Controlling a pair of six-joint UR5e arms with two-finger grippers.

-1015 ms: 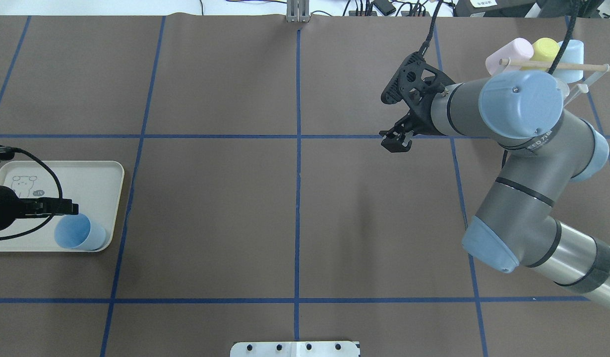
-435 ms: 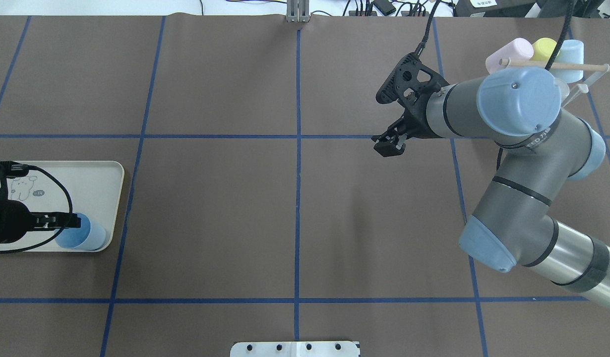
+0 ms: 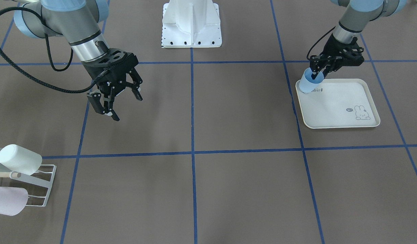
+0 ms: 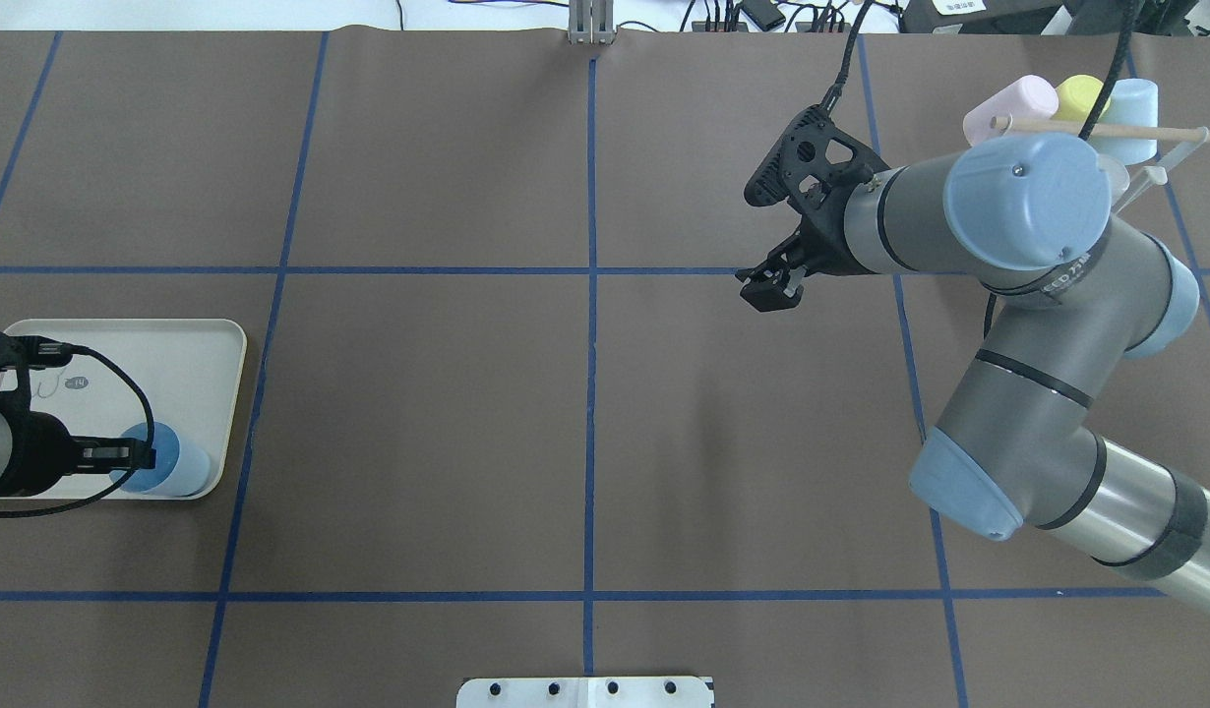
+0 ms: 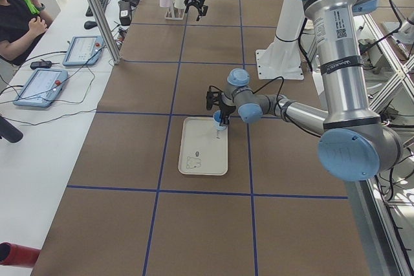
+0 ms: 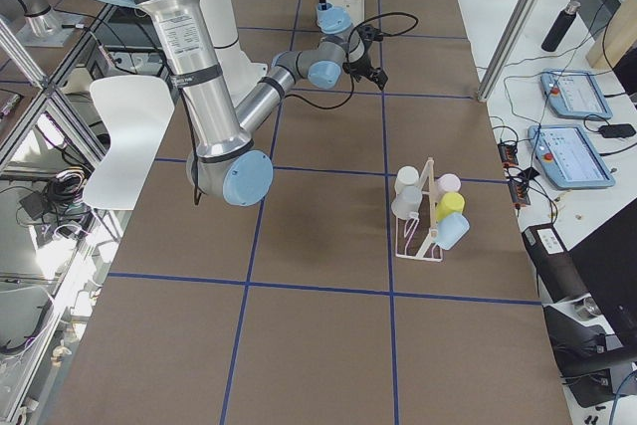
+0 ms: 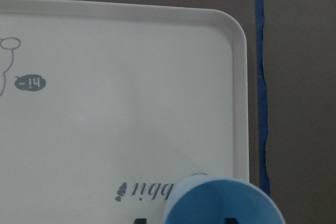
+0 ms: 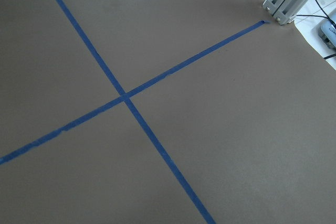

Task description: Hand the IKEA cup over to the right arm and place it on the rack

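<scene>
The light-blue IKEA cup (image 4: pixel 177 470) stands mouth-up in a corner of the cream rabbit-print tray (image 4: pixel 197 344). My left gripper (image 4: pixel 143 454) is down at the cup's rim, jaws apart, one finger inside the mouth and one outside. The front-facing view shows the same cup (image 3: pixel 308 85) under the left gripper (image 3: pixel 317 75). In the left wrist view the cup's rim (image 7: pixel 226 200) fills the bottom edge. My right gripper (image 3: pixel 127 108) hangs open and empty above the mat, far from the cup. The white wire rack (image 4: pixel 1161 147) with its wooden dowel stands at the far right.
The rack (image 3: pixel 42 184) carries a pink cup (image 4: pixel 998 108), a yellow cup (image 4: pixel 1082 96) and a blue cup (image 4: pixel 1141 108). The robot's white base (image 3: pixel 191 23) sits at the table's middle edge. Blue tape lines grid the brown mat. A person sits at a side desk (image 5: pixel 19 21).
My left gripper has slid along the tray and come down onto the cup's rim, now covering part of its mouth. The right gripper shifted slightly toward the table's middle.
</scene>
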